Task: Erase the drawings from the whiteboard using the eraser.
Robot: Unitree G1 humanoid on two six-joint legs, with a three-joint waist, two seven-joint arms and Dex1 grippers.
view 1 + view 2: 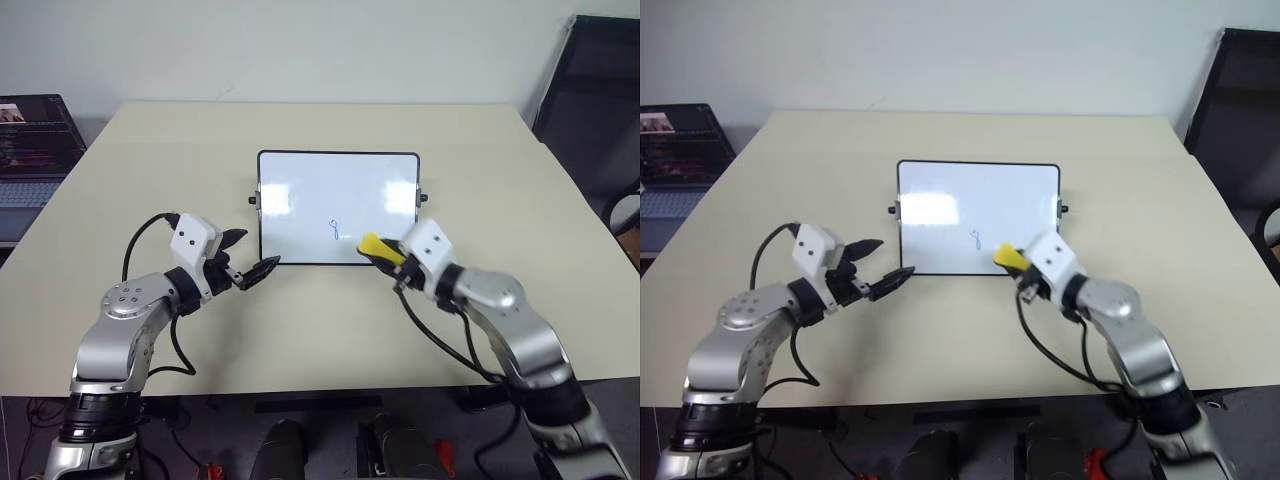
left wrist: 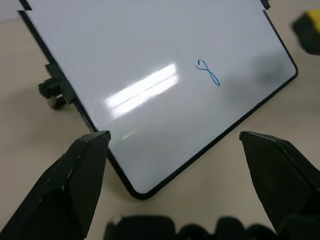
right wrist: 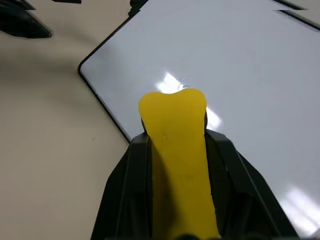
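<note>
The whiteboard [image 1: 300,180] stands propped up in the middle of the table, white with a thin black frame and small side knobs. A thin blue drawing shaped like an "8" [image 1: 335,230] sits near its lower edge, also clear in the left wrist view [image 2: 207,72]. My right gripper [image 1: 388,256] is shut on the yellow eraser [image 1: 376,245], whose tip hangs over the board's lower edge just right of the drawing [image 3: 175,115]. My left gripper [image 1: 250,257] stands open at the board's lower left corner [image 2: 140,192], which lies between its fingers [image 2: 85,170].
The beige table [image 1: 300,340] has bare room in front of the board and to both sides. A laptop [image 1: 30,150] stands off the table's left side. A black chair [image 1: 600,90] is at the far right.
</note>
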